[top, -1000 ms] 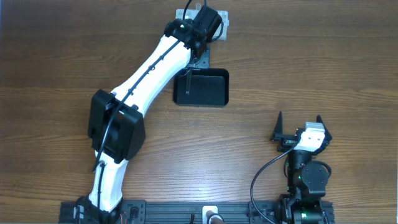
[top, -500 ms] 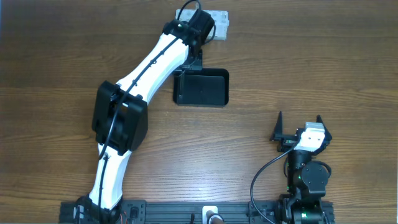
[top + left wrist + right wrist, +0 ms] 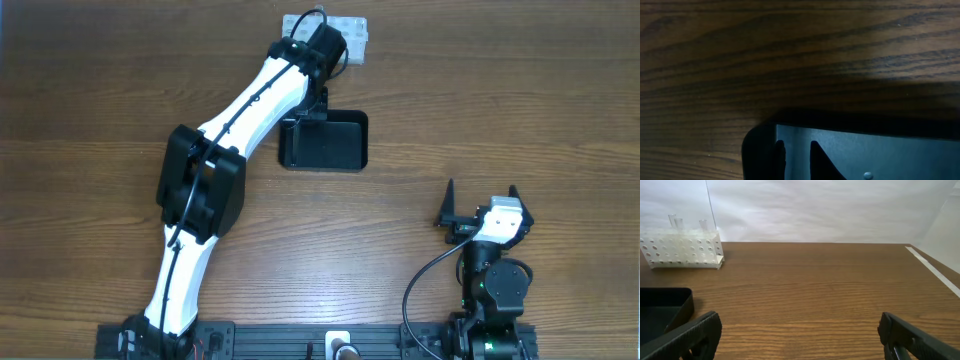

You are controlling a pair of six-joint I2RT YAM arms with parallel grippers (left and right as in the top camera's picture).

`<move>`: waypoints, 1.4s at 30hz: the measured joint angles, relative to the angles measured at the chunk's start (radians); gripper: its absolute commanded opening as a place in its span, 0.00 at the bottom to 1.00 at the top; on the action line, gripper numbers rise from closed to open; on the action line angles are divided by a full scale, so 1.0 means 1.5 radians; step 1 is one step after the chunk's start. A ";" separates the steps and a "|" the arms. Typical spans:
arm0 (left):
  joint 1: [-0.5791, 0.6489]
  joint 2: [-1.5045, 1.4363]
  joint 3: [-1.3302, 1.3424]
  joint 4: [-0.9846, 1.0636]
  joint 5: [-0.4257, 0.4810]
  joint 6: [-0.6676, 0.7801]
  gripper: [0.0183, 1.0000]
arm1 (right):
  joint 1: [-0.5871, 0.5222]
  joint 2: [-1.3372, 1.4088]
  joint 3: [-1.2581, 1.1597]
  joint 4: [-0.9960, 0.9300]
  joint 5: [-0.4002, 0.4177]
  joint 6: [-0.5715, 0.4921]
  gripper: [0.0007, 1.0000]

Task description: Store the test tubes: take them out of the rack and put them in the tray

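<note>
The black tray (image 3: pixel 340 142) lies at the table's far middle, with the clear perforated rack (image 3: pixel 356 36) just beyond it. My left gripper (image 3: pixel 306 110) is low over the tray's left end. In the left wrist view its fingers (image 3: pixel 820 161) stand close together over the tray (image 3: pixel 890 155) floor, with a thin pale strip between them, seemingly a clear test tube. The right wrist view shows the rack (image 3: pixel 682 251) with upright test tubes (image 3: pixel 675 221) and a tray corner (image 3: pixel 665 305). My right gripper (image 3: pixel 480 205) is open near its base, its fingers (image 3: pixel 690 336) spread wide.
Bare wood surrounds the tray and rack. The left arm's white links run diagonally from the bottom left up to the rack, covering part of it. A white backdrop stands behind the table's far edge.
The left arm has come down from above the tray's far left edge and lowered its gripper onto the tray's left end; its elbow shifted slightly right. The right arm has not moved.
</note>
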 measured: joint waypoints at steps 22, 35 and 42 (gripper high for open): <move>0.069 -0.062 0.013 -0.016 0.102 -0.002 0.52 | 0.000 0.000 0.000 0.000 0.000 0.000 0.99; 0.055 -0.132 0.140 0.210 0.001 0.095 0.54 | 0.000 0.000 0.000 0.000 0.000 0.000 0.99; 0.056 -0.110 0.140 0.319 -0.016 0.188 0.56 | 0.000 0.000 0.000 0.000 0.000 0.000 0.99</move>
